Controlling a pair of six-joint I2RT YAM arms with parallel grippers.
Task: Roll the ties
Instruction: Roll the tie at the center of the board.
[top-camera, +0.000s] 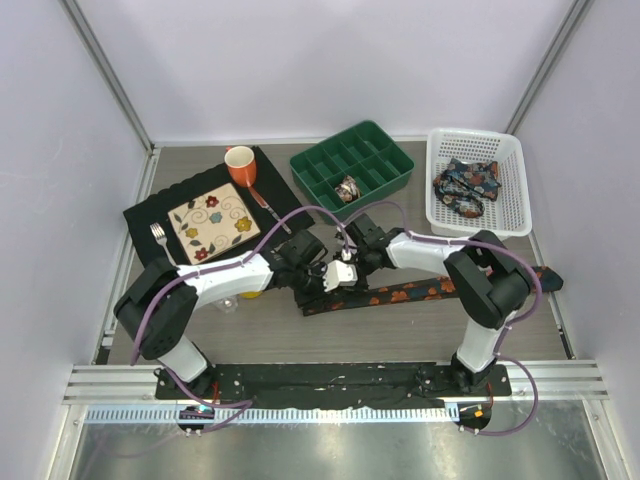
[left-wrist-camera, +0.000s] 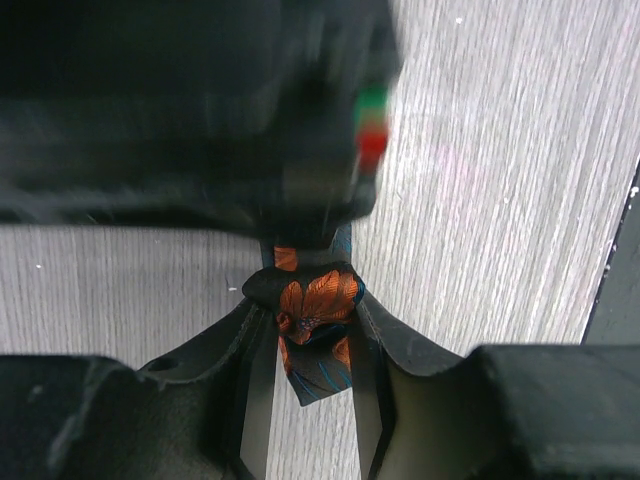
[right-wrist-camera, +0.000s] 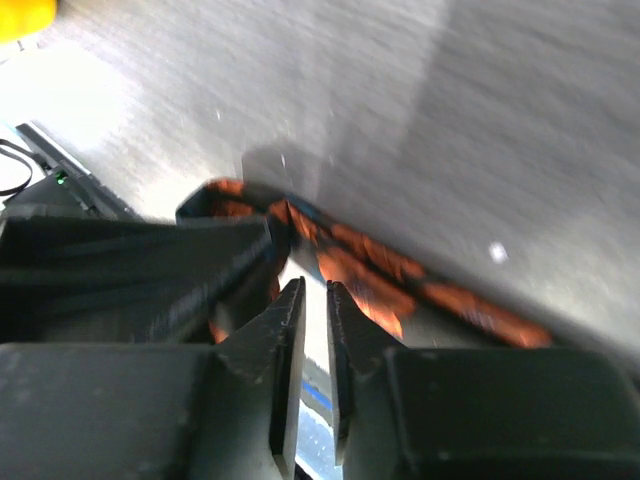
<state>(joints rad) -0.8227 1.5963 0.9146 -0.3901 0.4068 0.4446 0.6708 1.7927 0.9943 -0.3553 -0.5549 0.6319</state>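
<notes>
A dark tie (top-camera: 420, 291) with orange flowers lies stretched across the table, running from the middle out to the right. Its left end is folded into a small bundle (left-wrist-camera: 318, 298). My left gripper (top-camera: 318, 278) (left-wrist-camera: 310, 296) is shut on that bundle, with the tie's tip hanging between the fingers. My right gripper (top-camera: 345, 262) (right-wrist-camera: 313, 290) sits just to the right of the bundle, its jaws a narrow gap apart with nothing between them; the tie (right-wrist-camera: 375, 285) lies just past its fingertips. A rolled tie (top-camera: 348, 188) sits in the green organiser (top-camera: 385, 158). More ties (top-camera: 466, 186) lie in the white basket (top-camera: 512, 180).
At the back left a black placemat (top-camera: 145, 215) holds a flowered plate (top-camera: 212, 222), a fork (top-camera: 158, 238), an orange mug (top-camera: 240, 165) and a knife (top-camera: 268, 205). A yellow object (top-camera: 250, 293) lies under the left arm. Walls close in on three sides.
</notes>
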